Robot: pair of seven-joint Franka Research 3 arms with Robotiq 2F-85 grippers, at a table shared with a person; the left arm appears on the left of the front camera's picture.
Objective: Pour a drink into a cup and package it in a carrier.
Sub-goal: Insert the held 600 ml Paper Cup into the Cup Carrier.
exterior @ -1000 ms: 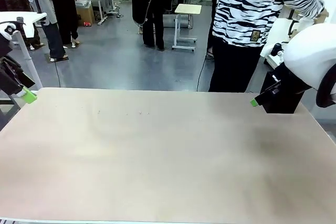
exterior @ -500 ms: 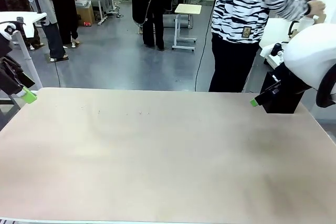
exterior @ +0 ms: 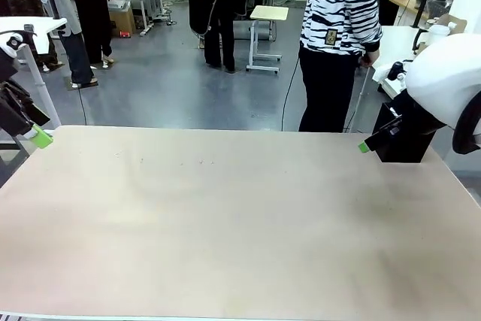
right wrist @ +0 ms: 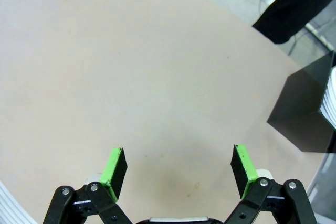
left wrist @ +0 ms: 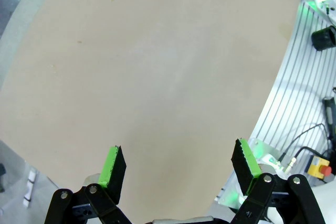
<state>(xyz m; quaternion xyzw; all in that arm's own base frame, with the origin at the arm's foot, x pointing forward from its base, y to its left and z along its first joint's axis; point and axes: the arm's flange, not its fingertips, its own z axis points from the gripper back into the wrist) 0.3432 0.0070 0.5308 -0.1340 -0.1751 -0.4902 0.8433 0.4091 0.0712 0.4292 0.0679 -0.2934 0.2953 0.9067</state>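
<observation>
2 grippers, left gripper (left wrist: 178,162) & right gripper (right wrist: 178,164), stay spread wide, empty; person (exterior: 340,35) has stepped left.

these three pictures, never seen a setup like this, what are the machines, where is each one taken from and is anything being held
You are looking at two white robot arms working at one beige table. The wide picture comes from a fixed camera between the arms, looking across the table at a person in a striped top standing at the far side, turned away.

The left gripper sits at the table's left edge, the right gripper at the far right, next to a black box.

The other two pictures come from cameras on each wrist, looking down along that arm's own fingers. In them the left gripper and right gripper show black fingers with green pads, spread wide apart with bare tabletop between them. So both are open and nothing is held.
</observation>
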